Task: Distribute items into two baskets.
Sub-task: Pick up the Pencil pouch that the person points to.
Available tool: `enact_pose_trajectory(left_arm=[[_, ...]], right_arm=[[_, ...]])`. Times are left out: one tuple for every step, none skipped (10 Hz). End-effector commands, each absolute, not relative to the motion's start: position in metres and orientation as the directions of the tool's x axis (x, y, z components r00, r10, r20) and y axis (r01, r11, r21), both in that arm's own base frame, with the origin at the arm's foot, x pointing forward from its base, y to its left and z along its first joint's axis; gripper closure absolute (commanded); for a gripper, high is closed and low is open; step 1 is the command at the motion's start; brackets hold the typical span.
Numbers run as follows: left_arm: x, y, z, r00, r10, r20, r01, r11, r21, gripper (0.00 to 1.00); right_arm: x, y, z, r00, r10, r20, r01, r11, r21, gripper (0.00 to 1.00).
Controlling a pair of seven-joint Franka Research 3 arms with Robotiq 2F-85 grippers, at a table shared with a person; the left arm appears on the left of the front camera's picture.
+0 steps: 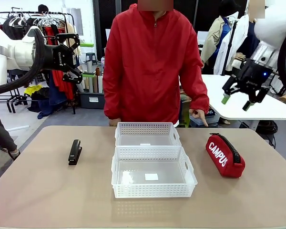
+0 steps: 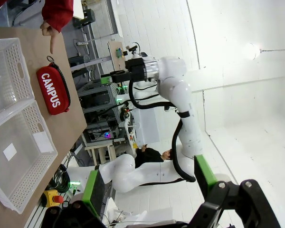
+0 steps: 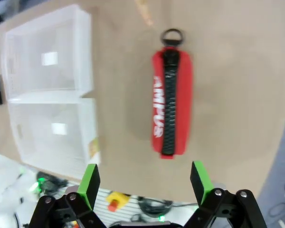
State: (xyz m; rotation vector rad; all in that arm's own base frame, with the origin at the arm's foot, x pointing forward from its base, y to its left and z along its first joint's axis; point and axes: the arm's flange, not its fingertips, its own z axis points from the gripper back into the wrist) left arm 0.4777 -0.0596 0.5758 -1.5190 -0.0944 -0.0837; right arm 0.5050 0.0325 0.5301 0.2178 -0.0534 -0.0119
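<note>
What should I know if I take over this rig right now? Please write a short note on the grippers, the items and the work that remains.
Left gripper: open, empty, held high at the left side of the table.
Right gripper: open, empty, held high over the red pouch.
Stapler: flat on the table, left of the baskets.
Red pouch: on the table, right of the baskets; a person's hand points down near it.
Near basket and far basket: mid-table, one behind the other, no item inside.
Done: nothing placed yet.
Left: put the stapler and the pouch into the baskets.

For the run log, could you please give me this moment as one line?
baskets: empty | pouch: table, right | stapler: table, left | left fingers: open, raised | right fingers: open, raised
</note>
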Motion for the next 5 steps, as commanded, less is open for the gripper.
enact_pose_trajectory(left_arm=[[0.477,-0.059,0.577,0.993,0.005,0.117,0.116,0.049,-0.992,0.00],[0.477,-0.059,0.577,0.993,0.005,0.117,0.116,0.049,-0.992,0.00],[0.477,-0.059,0.577,0.993,0.005,0.117,0.116,0.049,-0.992,0.00],[0.477,-0.059,0.577,0.993,0.005,0.117,0.116,0.049,-0.992,0.00],[0.477,-0.059,0.577,0.993,0.005,0.117,0.116,0.049,-0.992,0.00]], right_arm=[[0.509,0.031,0.502,0.998,-0.028,0.052,0.027,0.999,0.023,0.00],[0.510,0.030,0.482,0.998,-0.018,0.057,0.020,0.999,-0.030,0.00],[0.511,0.028,0.468,0.998,-0.021,0.062,0.024,0.999,-0.040,0.00],[0.512,0.029,0.452,0.995,-0.029,0.091,0.032,0.999,-0.030,0.00],[0.511,0.031,0.442,0.988,-0.045,0.145,0.048,0.999,-0.023,0.00]])
